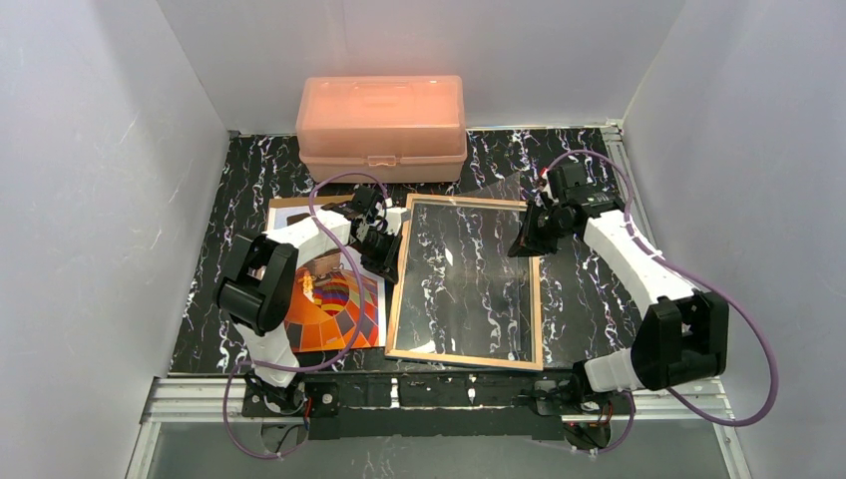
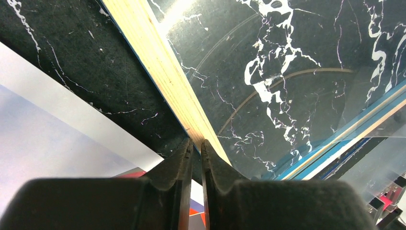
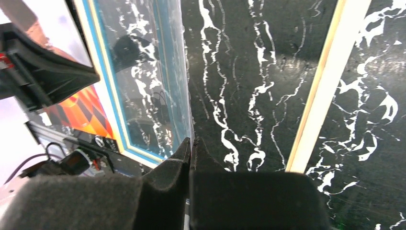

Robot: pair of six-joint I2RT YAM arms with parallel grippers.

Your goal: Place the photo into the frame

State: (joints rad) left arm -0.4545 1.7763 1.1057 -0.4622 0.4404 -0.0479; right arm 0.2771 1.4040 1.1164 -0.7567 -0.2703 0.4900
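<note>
Bench (image 1: pixel 599 299): black marble pattern, and it shows straight through the clear parts, so edges are hard to read.

Frame (image 2: pixel 163 67): lies mid-bench, wooden back up, opening empty. Risk: it slides or lifts at one side if the raised sheet drags on a rail. Nothing but the left tool's contact appears to steady it.

Pane (image 3: pixel 148 81): clear sheet, tilted up out of the frame, its lower side towards the frame's left rail. Main hazard. It is held by one edge only, so it could slip from the pinch, flex, or drop back on the frame. Judged: swinging it backward could also strike the box (image 1: pixel 381 115).

Photo (image 1: pixel 334 309): flat on the bench just left of the frame, partly under the left arm. Risk: the arm or a falling pane scuffs or shifts the print. It is not yet in the frame.

Right tool (image 3: pixel 191 141): clenched on the pane's edge. The bite looks shallow.

Left tool (image 2: pixel 196 143): fingers drawn almost together, tips at the frame's left rail. Cannot tell whether it pinches anything or only presses. If only pressing, the hold is weak.
</note>
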